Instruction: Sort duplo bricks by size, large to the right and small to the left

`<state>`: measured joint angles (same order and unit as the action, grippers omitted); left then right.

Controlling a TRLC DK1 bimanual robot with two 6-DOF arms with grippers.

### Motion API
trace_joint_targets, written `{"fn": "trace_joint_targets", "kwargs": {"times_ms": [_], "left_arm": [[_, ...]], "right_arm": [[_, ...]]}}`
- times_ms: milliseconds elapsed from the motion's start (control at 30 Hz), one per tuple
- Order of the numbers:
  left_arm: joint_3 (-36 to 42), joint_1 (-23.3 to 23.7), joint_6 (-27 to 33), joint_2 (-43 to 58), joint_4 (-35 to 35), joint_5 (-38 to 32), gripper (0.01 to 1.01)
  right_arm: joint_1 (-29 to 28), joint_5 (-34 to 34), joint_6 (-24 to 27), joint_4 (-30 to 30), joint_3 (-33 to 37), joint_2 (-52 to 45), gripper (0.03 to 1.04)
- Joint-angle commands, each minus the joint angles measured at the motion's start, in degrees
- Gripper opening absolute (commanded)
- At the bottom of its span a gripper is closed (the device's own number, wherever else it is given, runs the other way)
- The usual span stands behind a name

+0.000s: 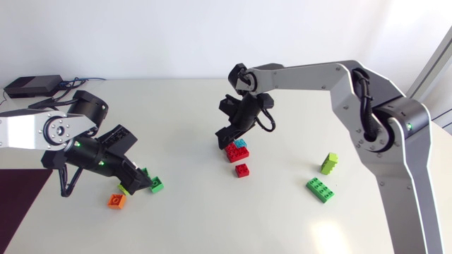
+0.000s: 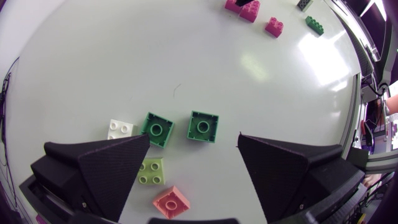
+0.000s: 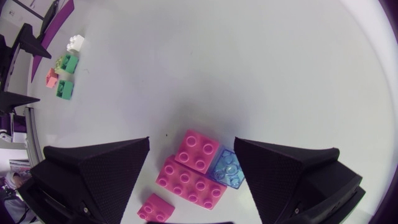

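My left gripper [image 1: 134,182] [image 2: 193,140] hangs open at the table's left, over a cluster of small bricks: two green ones lying studs down [image 2: 157,129] [image 2: 203,126], a white one [image 2: 120,129], a lime one [image 2: 151,171] and an orange one [image 1: 116,201] [image 2: 171,201]. My right gripper [image 1: 227,137] [image 3: 191,142] stands open near the middle, just above a red group. Between its fingers lie a square red brick [image 3: 198,150] beside a long red brick [image 3: 189,182], with a small blue brick [image 1: 241,143] [image 3: 227,168] beside them. A small red brick [image 1: 242,170] lies apart.
A long green brick [image 1: 320,189] and a yellow-green brick [image 1: 329,163] lie at the right. A black box [image 1: 32,86] with cables sits at the back left corner. The table's dark left edge [image 1: 21,204] runs below my left arm.
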<state>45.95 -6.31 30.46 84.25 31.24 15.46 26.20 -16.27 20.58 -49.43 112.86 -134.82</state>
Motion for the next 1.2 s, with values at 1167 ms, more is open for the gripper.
{"fn": "trace_joint_targets", "kwargs": {"times_ms": [1167], "left_arm": [[-4.8,0.7,1.2,-5.1,0.7,2.4,0.985]], "right_arm": [[5.4,-0.3,-0.5,0.8,-26.0,20.8,0.96]]}}
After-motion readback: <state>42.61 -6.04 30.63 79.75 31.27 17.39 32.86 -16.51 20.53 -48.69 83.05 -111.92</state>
